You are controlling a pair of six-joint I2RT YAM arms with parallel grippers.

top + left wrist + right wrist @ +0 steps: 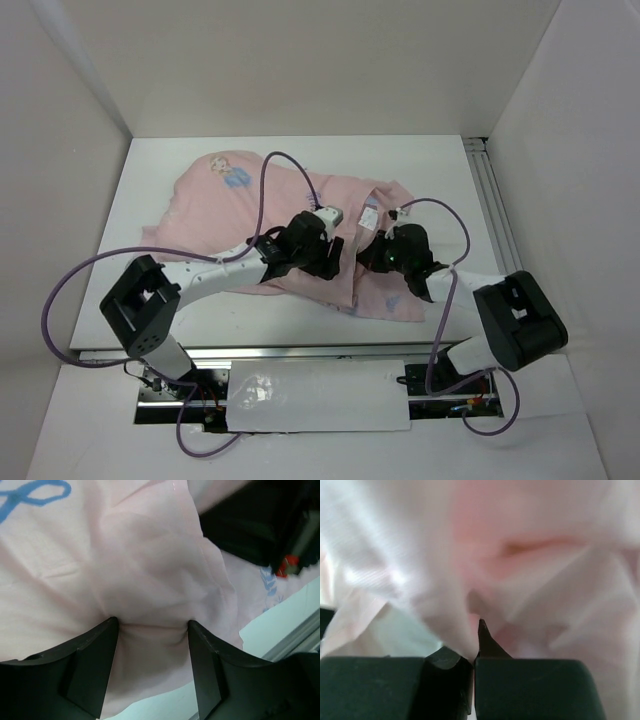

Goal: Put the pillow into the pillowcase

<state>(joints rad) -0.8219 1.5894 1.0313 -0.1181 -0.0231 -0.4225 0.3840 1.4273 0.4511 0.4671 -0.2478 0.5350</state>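
Status: early. The pillowcase (215,215) lies crumpled on the table (430,180), pale pink side up. Its mouth is not held open in any view.

The pillow can't be made out as such: no white cushion or yellow piping shows beside the pillowcase. Whether the pillowcase's lumpy far-left half has anything inside, cannot tell. A glossy white slab (320,395) sits on the near side of the pillowcase, between the arm bases; cannot tell what that is either.

Both grippers work the pillowcase's near-right part, close together.
- The left gripper (152,630) has its jaws spread. The tips press down on the pink cloth with a ridge of it bunched between them, not clamped.
- The right gripper (470,647) has its jaws pressed together, with a fold of the pink cloth nipped in the seam between them.

Judgement: the step in hand is getting hold of the fabric, likely to find or lift the opening. Left to do: second grip, open the mouth, get the pillow in, pull the case over it. Nothing of the insertion shows as done.

Writing: none readable. The pillowcase carries a small white tag near the grippers, and prints:
- a small blue figure (232,172) at its far-left end
- blue looping strokes (30,495) in the left wrist view
- a blue sprig (267,582) in the same view

No brand or label is legible anywhere.
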